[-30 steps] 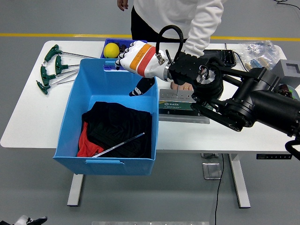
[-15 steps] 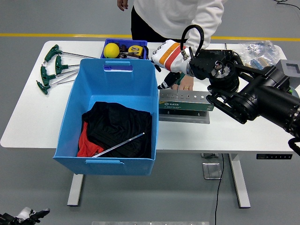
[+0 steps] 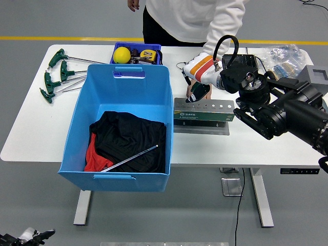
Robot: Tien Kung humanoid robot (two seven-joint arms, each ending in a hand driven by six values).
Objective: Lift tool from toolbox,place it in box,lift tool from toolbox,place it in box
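The green and silver toolbox [image 3: 204, 110] lies on the white table just right of the big blue box [image 3: 82, 107]. A thin metal rod tool [image 3: 132, 158] rests inside the box on black cloth [image 3: 128, 136]. My right hand [image 3: 195, 91], in a white and orange glove, hovers over the toolbox's back left part. Its dark fingers hold a dark green tool. A person in a white sleeve [image 3: 221, 28] reaches down behind my hand, and the person's hand is partly hidden by it. My left hand is partly in view at the bottom left.
Green T-handle wrenches [image 3: 56, 72] lie at the far left. A small blue tray [image 3: 155, 48] behind the box holds a yellow ball [image 3: 121, 54] and a tape measure [image 3: 147, 54]. A plastic bag [image 3: 279, 55] and a grey case [image 3: 315, 77] sit at the far right.
My right hand has drawn back to the right, from above the blue box's far rim to over the toolbox. The rod in the box has not moved.
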